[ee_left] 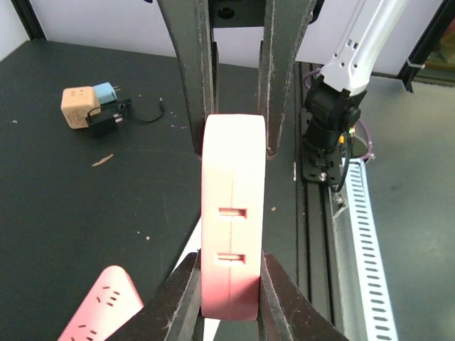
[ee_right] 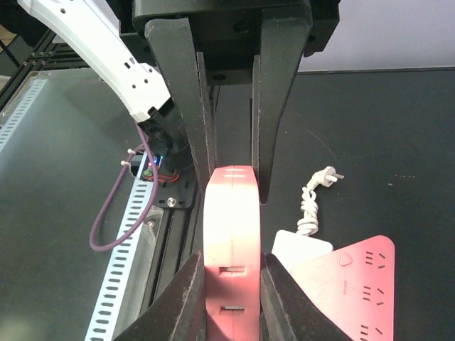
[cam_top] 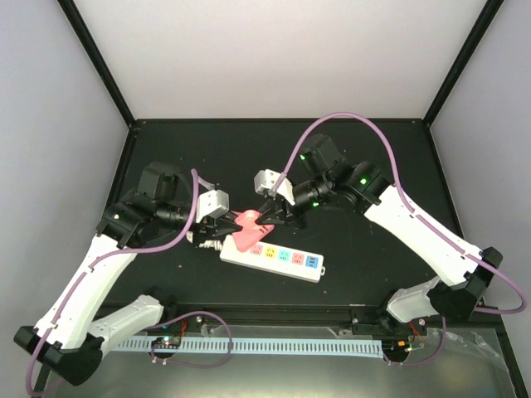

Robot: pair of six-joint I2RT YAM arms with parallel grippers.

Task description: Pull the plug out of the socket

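Plug [ee_left: 233, 177]: pink slab held edge-on over left end of socket [cam_top: 278, 265]. We are not seeing whether prongs are free. We are judging it rigid, light and smooth-faced, so slippery; flat faces are best hold. Left gripper [ee_left: 231, 264] and right gripper [ee_right: 232, 264] are both clamping it from opposite ends.

The top camera looks down from high behind the arms [cam_top: 91, 282] at the whole desk [cam_top: 207, 157], and the wrist cameras sit right behind the left claw [ee_left: 229, 257] and right claw [ee_right: 232, 257], facing each other, both close on the same pink plug [ee_left: 231, 177].
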